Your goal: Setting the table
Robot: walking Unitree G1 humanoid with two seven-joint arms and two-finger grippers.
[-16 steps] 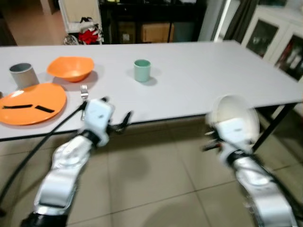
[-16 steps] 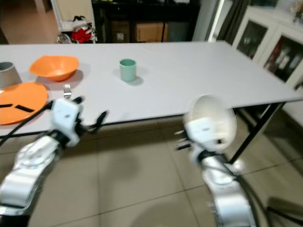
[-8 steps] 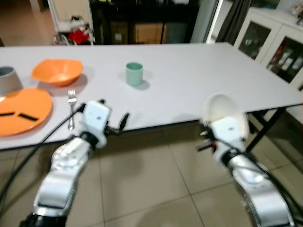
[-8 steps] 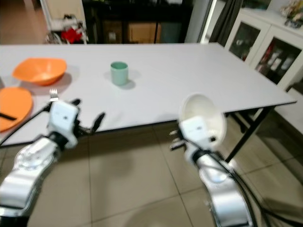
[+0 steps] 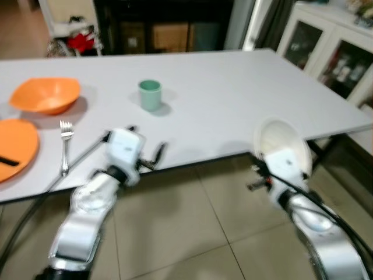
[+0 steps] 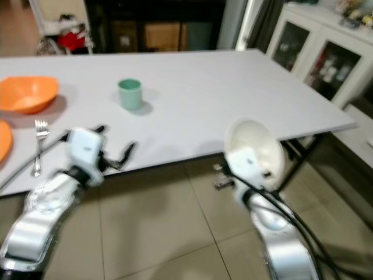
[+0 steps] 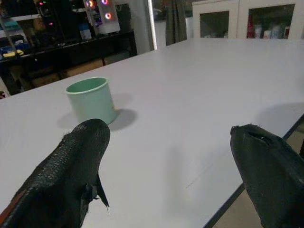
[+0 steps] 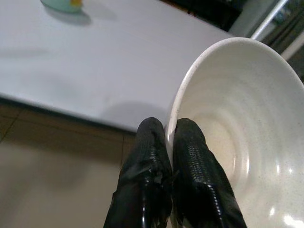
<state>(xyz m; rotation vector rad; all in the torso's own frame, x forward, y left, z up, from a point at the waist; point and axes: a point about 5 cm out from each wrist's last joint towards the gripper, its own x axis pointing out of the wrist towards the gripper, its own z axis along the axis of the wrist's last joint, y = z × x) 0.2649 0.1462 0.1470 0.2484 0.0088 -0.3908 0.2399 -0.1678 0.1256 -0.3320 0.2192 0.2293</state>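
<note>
White table: green cup, orange bowl, orange plate and fork toward its left. Right gripper pinches the rim of a white bowl, held tilted off the table's near edge. Left gripper spread wide, grasping nothing, at the near edge short of the cup.

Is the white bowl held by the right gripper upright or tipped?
Tipped. The white bowl is on its side, its empty hollow facing the camera, and the right gripper pinches its rim between shut fingers, near the table edge.

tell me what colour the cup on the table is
Pale mint green; the cup shows best in the left wrist view.
</note>
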